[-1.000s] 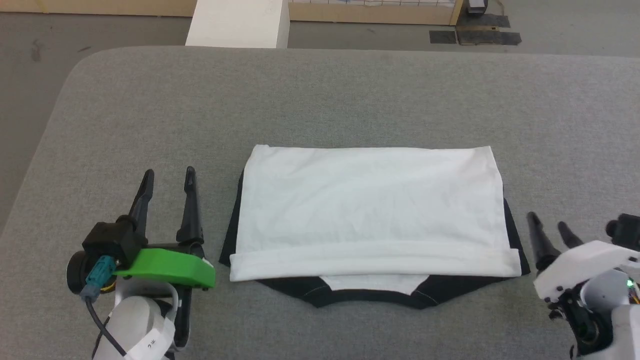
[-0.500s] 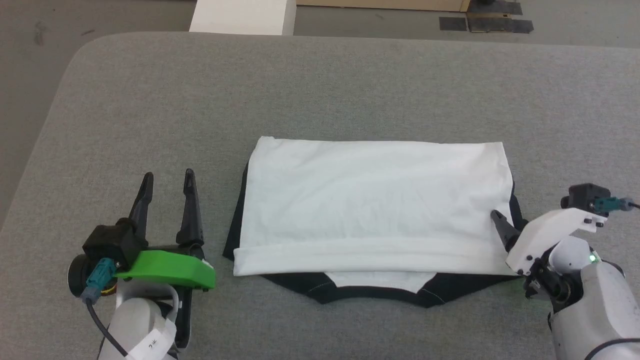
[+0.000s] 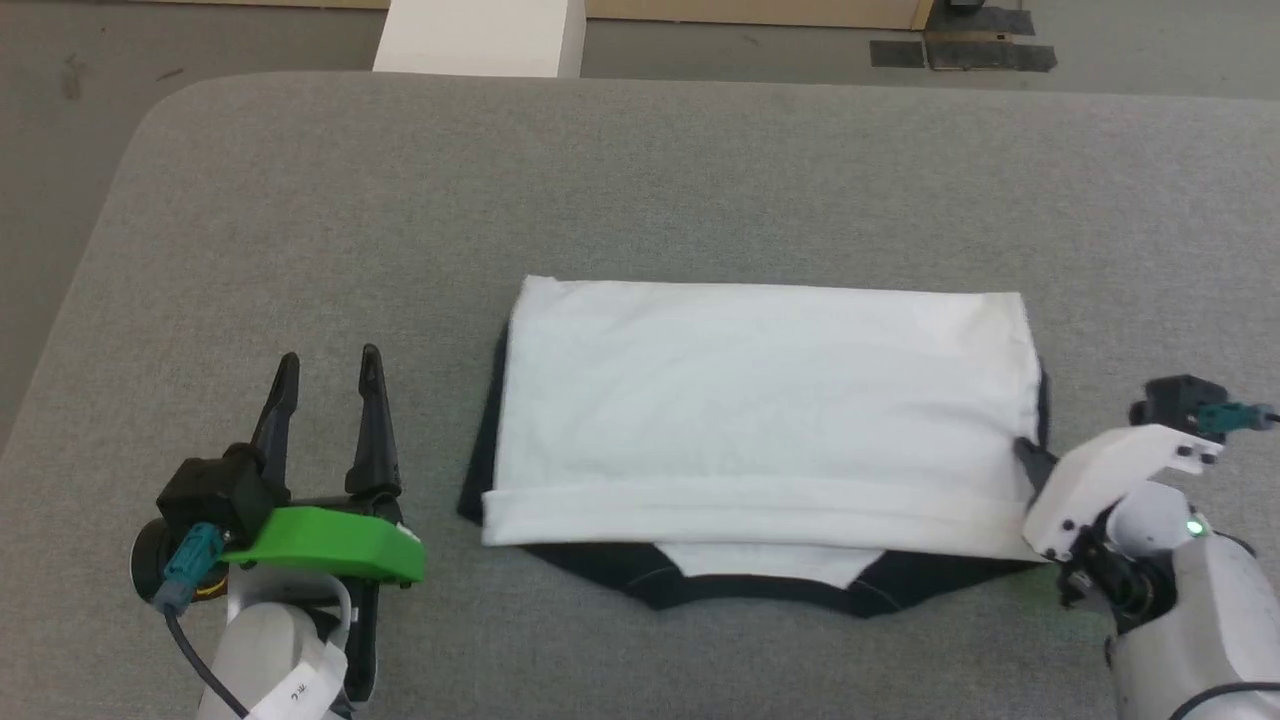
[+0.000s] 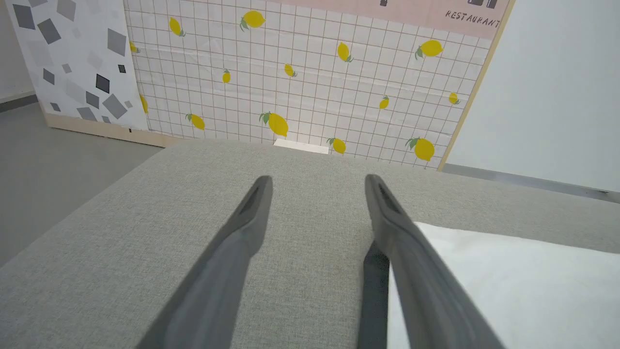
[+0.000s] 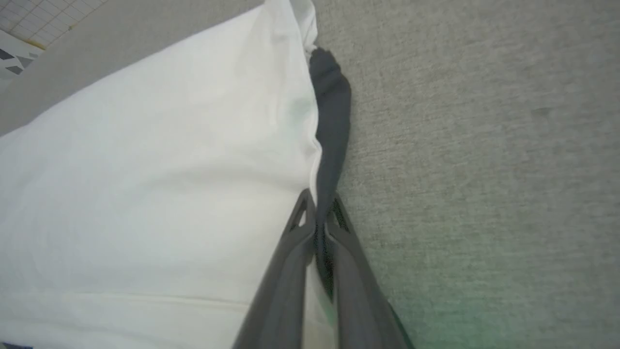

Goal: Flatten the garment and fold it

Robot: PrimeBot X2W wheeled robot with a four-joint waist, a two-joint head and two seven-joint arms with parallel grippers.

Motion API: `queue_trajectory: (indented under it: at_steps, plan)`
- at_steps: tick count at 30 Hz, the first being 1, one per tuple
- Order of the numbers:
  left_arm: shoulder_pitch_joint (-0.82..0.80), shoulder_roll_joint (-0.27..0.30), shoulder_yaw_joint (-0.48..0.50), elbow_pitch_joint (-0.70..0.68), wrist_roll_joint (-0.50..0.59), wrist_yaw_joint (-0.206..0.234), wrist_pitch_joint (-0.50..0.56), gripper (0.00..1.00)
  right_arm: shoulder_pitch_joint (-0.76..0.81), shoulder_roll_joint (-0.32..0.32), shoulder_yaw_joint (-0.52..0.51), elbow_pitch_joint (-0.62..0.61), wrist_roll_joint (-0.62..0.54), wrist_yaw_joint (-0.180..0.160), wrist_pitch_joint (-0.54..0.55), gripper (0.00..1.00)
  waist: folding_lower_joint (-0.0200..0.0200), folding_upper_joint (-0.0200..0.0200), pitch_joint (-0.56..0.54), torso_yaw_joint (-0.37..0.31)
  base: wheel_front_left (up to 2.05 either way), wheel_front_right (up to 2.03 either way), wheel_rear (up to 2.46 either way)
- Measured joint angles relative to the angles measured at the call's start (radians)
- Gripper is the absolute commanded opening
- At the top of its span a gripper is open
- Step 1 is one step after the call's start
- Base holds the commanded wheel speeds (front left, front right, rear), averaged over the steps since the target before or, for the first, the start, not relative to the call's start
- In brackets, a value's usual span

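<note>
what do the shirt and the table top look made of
The garment: thin soft knit, probably cotton jersey, matte; it lies limp with faint creases and a rolled hem. The table top: grey woven upholstery cloth, matte; fine weave grain shows.

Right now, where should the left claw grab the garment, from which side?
Likely the garment at its left edge, where black sleeve peeks from under the white body. Bring the left claw in low from the robot's left: it lies flat; only that layered edge is pinchable. Right claw grips the opposite edge.
</note>
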Motion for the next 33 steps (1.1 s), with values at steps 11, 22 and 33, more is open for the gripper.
queue_trajectory:
  at_steps: [11, 22, 33]
  plan:
    - [0.012, -0.007, 0.01, 0.004, 0.004, -0.013, 0.0, 1.0, 0.107, -0.022, -0.248, -0.239, -0.274, 0.0, 0.003, 0.0, 0.0, 0.0, -0.01, -0.011, 0.0, 0.0, 0.0]
    - [0.012, -0.009, 0.003, 0.027, 0.012, -0.026, 0.0, 1.0, 0.226, -0.01, 0.005, -0.672, -0.192, -0.001, 0.165, 0.0, 0.0, 0.0, -0.032, -0.002, 0.0, 0.0, 0.0]
    - [0.002, -0.01, -0.016, 0.023, 0.012, -0.03, 0.0, 1.0, 0.195, -0.008, 0.409, -0.835, -0.14, -0.001, 0.338, 0.0, 0.0, 0.0, -0.003, 0.024, 0.0, 0.0, 0.0]
